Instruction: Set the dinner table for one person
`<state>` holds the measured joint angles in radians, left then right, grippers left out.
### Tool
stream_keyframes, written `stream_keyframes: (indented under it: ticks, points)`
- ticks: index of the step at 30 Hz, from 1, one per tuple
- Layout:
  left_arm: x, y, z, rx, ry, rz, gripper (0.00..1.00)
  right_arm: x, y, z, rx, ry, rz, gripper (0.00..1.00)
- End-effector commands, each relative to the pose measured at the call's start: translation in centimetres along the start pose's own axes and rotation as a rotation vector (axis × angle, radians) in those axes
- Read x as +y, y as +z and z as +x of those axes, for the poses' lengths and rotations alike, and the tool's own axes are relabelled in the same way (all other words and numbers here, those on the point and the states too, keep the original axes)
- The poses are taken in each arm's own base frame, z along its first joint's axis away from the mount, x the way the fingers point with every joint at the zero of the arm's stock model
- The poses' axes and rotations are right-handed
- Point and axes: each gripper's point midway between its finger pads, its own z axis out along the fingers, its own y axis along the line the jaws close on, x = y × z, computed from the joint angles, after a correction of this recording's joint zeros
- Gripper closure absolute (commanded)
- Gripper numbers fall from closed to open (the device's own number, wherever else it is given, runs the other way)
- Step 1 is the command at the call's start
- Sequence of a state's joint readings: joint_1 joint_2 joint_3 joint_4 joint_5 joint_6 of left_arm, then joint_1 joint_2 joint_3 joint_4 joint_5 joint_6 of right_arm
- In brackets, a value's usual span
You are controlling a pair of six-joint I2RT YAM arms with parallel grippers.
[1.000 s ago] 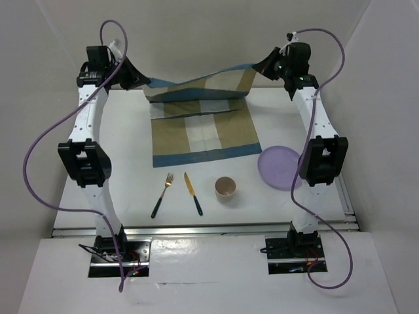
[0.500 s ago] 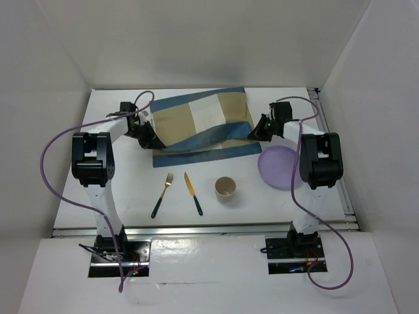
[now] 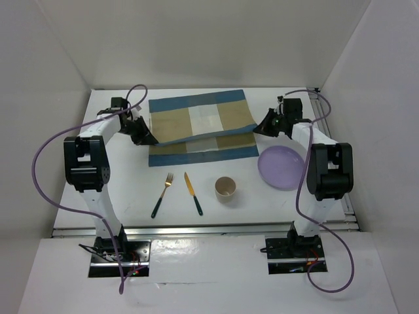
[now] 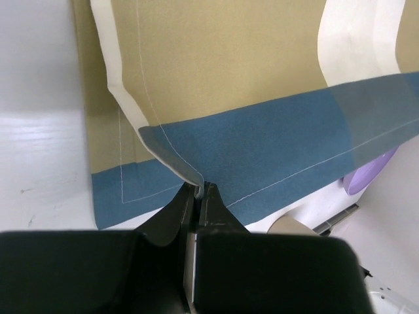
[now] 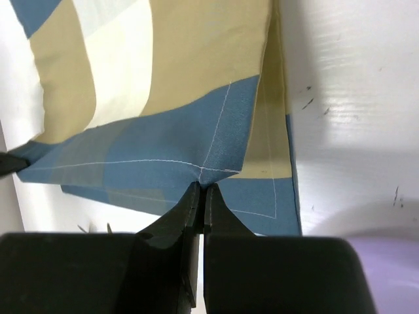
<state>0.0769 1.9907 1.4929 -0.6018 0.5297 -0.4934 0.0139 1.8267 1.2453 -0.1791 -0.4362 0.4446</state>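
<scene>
A blue, tan and white striped cloth placemat (image 3: 200, 127) lies folded over itself at the back of the white dinner table (image 3: 131, 190). My left gripper (image 3: 149, 138) is shut on the placemat's left corner (image 4: 190, 175). My right gripper (image 3: 256, 128) is shut on its right corner (image 5: 209, 167). Both hold the upper layer just above the lower one. In front of the mat lie a gold fork (image 3: 162, 194) and a gold knife (image 3: 193, 193), both with dark handles, a tan cup (image 3: 225, 188) and a lilac plate (image 3: 281, 167).
White walls enclose the table on three sides. A metal rail (image 3: 203, 227) runs along the near edge. Purple cables loop off both arms. The plate lies just beside my right arm's forearm.
Both grippers have come down from high at the back corners and pulled the cloth forward and low. The lifted fold's front edge is still held up over the lower layer.
</scene>
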Motion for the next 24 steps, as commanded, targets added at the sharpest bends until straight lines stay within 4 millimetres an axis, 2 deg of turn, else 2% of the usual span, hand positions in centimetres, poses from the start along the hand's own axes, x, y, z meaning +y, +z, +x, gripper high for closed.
stream_keyframes:
  ticks: [1,2,4,8,9,14,15,22,24]
  points:
    - [-0.4,-2.2,0.5,-0.024,0.042,-0.012,1.0,0.2,-1.9,0.0,-0.018,-0.046,-0.007,1.0]
    - [-0.6,-2.5,0.6,-0.03,0.046,-0.009,1.0,-0.4,-1.8,1.1,0.008,-0.032,0.006,1.0]
    - [-0.3,-2.7,0.7,-0.039,0.047,-0.027,1.0,-0.6,-2.0,1.8,0.022,-0.036,0.002,1.0]
    - [-0.6,-3.2,0.9,-0.048,0.042,-0.023,1.0,-0.2,-2.8,4.4,0.082,-0.026,-0.046,1.0]
    - [-0.4,-3.2,1.1,-0.044,0.037,-0.035,1.0,-0.6,-2.7,5.2,0.098,-0.017,-0.038,1.0]
    - [0.9,-3.4,0.8,-0.058,0.01,-0.096,1.0,0.5,-2.9,8.4,0.175,-0.06,-0.06,1.0]
    - [1.4,-3.4,1.0,-0.055,-0.002,-0.101,1.0,0.1,-2.8,8.6,0.175,-0.057,-0.04,1.0]
    - [3.9,-2.6,2.1,-0.035,-0.047,-0.17,1.0,0.0,-2.8,10.0,0.205,-0.089,-0.004,1.0]
    - [4.8,-2.5,2.2,-0.025,-0.067,-0.193,0.8,-0.4,-2.5,10.7,0.226,-0.099,0.027,1.0]
